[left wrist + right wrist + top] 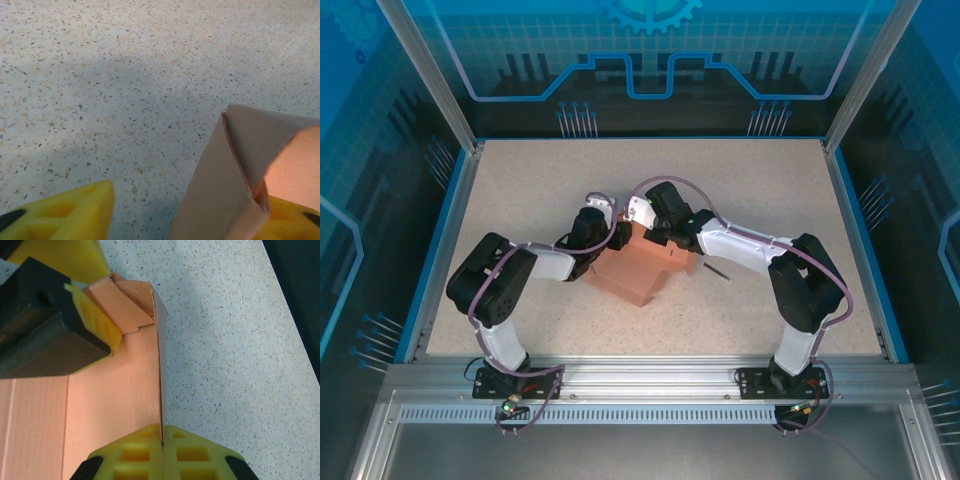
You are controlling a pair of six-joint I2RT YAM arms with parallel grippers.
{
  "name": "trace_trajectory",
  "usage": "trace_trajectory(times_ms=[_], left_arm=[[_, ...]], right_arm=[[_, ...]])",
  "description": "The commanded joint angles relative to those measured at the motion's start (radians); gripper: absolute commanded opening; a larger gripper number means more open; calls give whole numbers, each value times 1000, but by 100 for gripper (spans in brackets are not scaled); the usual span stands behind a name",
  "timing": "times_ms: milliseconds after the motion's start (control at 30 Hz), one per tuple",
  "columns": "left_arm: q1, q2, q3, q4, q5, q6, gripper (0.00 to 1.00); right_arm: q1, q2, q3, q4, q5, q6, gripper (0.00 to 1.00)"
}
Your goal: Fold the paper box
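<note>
Right gripper (pixel 162 432) is closed, its yellow plastic fingers pinching a thin upright wall of the paper box (pixel 110 405). Left gripper (pixel 190 200) gapes open astride the box's folded corner. The box is smooth salmon cardboard, with a speckled table (pixel 770 190) beneath it.

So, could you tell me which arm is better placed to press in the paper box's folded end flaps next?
Left, probably. The left tool stands open right at the folded end flaps, free to push them. The right tool is shut on the side wall of the paper box, steadying it.
</note>
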Motion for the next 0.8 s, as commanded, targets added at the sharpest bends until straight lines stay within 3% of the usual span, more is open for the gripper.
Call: trace_trajectory(times_ms=[0, 233, 767], left_arm=[[12, -58, -20, 29, 36, -17, 62], [25, -103, -33, 15, 77, -22, 70], [87, -71, -18, -86, 262, 33, 64]], right_arm=[[8, 17, 37, -24, 13, 10, 0], [8, 14, 40, -25, 14, 6, 0], [0, 4, 48, -31, -5, -5, 0]])
